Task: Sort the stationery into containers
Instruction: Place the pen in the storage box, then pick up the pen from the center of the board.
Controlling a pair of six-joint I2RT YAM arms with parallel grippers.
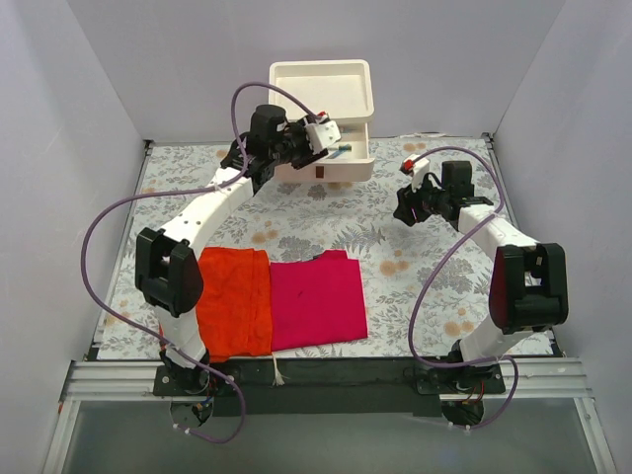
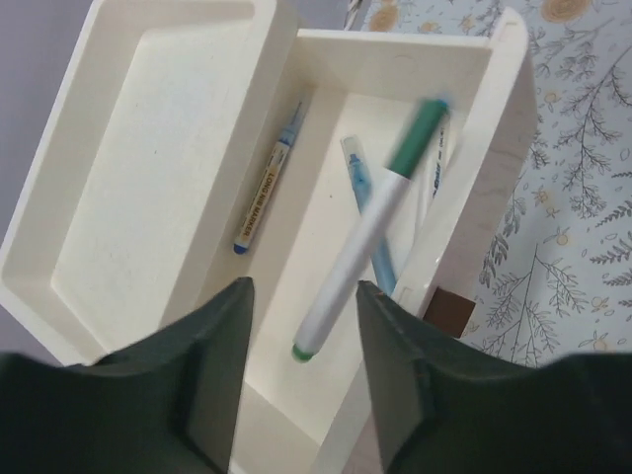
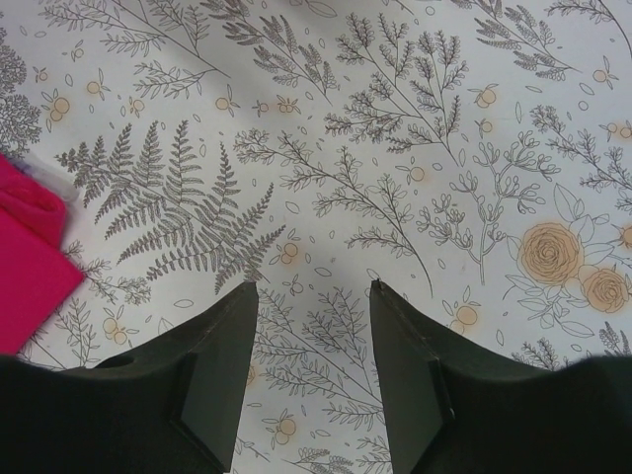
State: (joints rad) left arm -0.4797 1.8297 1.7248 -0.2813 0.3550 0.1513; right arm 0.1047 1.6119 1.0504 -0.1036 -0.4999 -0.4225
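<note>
The cream-white drawer unit stands at the back of the table with its top drawer pulled out. My left gripper hovers over that drawer, open. In the left wrist view a white pen with a green cap is blurred and loose between and below my open left gripper, over the drawer. A light blue pen, a marker with a tan label and another thin pen lie in it. My right gripper is open and empty above the tablecloth.
The unit's shallow tray top holds nothing; a brown pull tab shows on the drawer front. An orange cloth and a magenta cloth lie flat near the front. White walls enclose the flower-patterned table.
</note>
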